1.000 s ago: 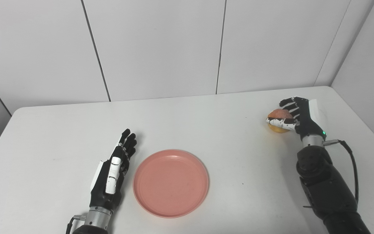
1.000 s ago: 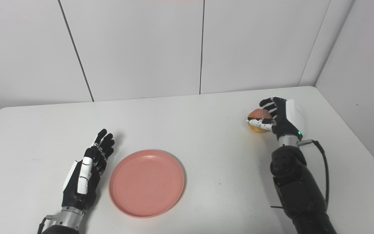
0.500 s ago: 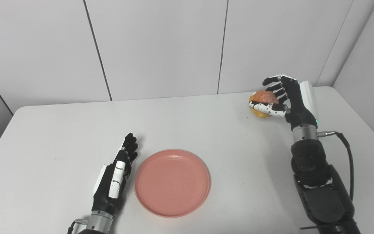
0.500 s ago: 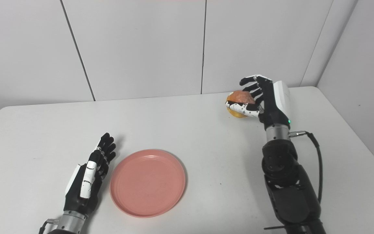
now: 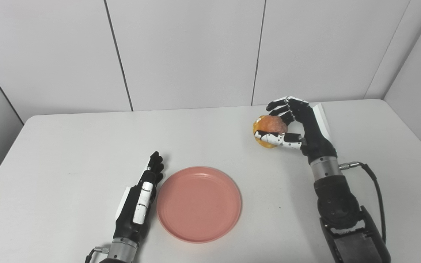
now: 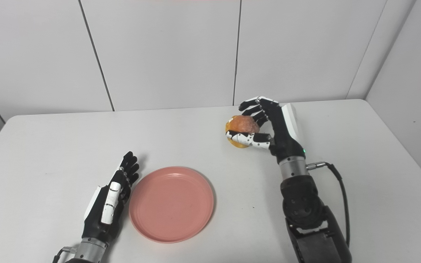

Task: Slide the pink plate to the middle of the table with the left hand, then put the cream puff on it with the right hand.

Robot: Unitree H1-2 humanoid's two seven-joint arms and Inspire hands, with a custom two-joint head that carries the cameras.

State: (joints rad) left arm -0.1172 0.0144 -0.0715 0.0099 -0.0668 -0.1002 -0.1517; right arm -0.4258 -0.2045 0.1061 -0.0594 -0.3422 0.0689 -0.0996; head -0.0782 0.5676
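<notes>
White wall panels stand behind a white table [image 5: 68, 146] that fills both eye views. On it lies the pink plate [image 5: 198, 204], flat and bare, just beside the left hand [image 5: 140, 201] on that hand's thumb side. The left hand holds nothing; its fingers are stretched forward and close together, edge-on to the table, right at the plate's rim. Neither view settles whether it touches the rim.

Well beyond the plate and off to its far right, the right hand [image 6: 269, 128] is raised above the table and clasped around the cream puff [image 6: 242, 130]. Its thumb runs across the near side of the puff's pale yellow base, and its dark fingers [image 5: 283, 107] curl over the browned top. The puff sits on the plate's side of the right hand, apart from the plate.

The right eye view shows a green light on the right wrist, which the left eye view does not show. Otherwise the two views agree.
</notes>
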